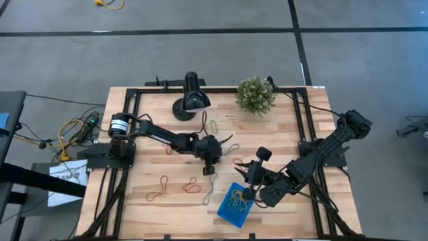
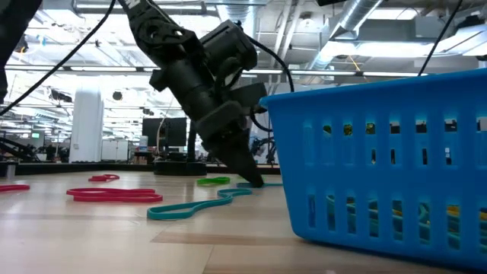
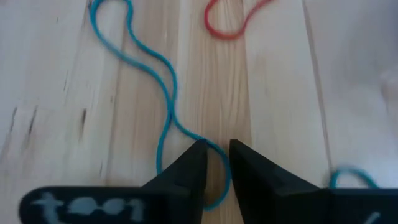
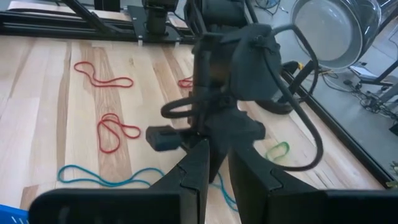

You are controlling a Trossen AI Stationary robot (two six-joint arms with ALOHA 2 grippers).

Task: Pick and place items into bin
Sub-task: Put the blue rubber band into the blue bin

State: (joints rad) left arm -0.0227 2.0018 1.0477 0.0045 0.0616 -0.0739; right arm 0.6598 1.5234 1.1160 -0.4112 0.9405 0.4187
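A long teal rubber band [image 1: 208, 191] [image 3: 165, 81] lies twisted on the wood, left of the blue bin [image 1: 223, 213] [image 2: 380, 167]. My left gripper [image 1: 209, 169] [image 2: 255, 181] [image 3: 217, 152] points down at the band's far end. Its tips are at the table and narrowly open, one finger on each side of the strand. The bin holds several yellow and green bands [image 1: 236, 197]. My right gripper [image 1: 251, 194] [image 4: 219, 152] hovers narrowly open at the bin's far right edge and holds nothing that I can see.
Red bands [image 1: 158, 191] [image 1: 192, 185] [image 4: 112, 134] lie toward the near left, and another red loop [image 3: 227, 25] is beside the teal one. A green band [image 1: 215, 125] [image 2: 214, 180] lies farther back. The black lamp [image 1: 192, 99] and the plant [image 1: 255, 95] stand at the far edge.
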